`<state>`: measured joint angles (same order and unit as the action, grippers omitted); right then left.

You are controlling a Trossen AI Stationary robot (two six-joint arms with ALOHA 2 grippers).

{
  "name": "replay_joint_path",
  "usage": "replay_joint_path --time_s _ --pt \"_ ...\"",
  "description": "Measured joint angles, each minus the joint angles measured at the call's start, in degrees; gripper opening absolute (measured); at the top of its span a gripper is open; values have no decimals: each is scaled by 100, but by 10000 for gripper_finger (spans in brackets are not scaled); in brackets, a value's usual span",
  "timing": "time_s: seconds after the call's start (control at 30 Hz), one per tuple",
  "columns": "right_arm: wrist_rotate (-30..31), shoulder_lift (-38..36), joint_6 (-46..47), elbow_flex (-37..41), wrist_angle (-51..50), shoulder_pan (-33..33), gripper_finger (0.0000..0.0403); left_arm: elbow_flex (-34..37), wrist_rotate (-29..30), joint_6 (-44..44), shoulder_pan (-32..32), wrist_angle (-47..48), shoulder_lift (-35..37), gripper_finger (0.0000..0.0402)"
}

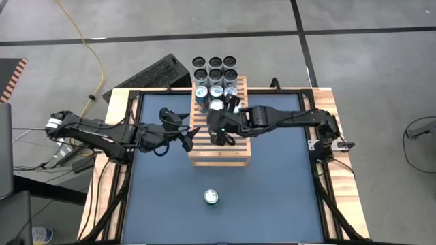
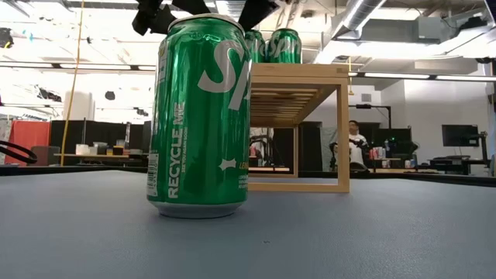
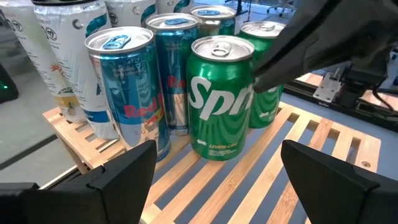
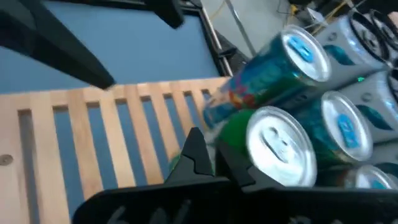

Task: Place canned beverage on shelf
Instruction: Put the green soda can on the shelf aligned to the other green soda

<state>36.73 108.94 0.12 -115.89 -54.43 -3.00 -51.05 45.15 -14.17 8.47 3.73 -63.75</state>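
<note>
The shelf [image 3: 323,143] is showing pale, unfinished-looking wood, its slats smooth and matt. The green can [image 3: 221,99] on it is gleaming as glossy printed metal, its silvery lid catching the light, and the blue cans [image 3: 124,93] beside it are shining the same way. The surface [image 2: 349,232] is looking like a matt, finely textured blue sheet, bordered by bare wood. The left claw [image 3: 214,180] is appearing as dull black plastic.

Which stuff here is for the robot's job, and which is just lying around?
For the job:
wooden shelf
green cans on it
green can on the table
left gripper, open
right gripper, shut

Lying around:
yellow cable
tall cans on the back of the shelf
</note>
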Motion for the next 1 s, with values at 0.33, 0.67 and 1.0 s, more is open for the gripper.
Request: replay_joint_path --time_s 0.33,0.67,1.0 --pt "276 152 469 -3 -715 -214 0 0 6 -7 0 117 2 332" --pt "572 147 1043 -275 -1159 -491 0 2 -377 394 -237 -132 -34 332" --pt "1458 60 1526 -1905 -2001 -1500 0 2 -121 917 -617 -590 -422 210"
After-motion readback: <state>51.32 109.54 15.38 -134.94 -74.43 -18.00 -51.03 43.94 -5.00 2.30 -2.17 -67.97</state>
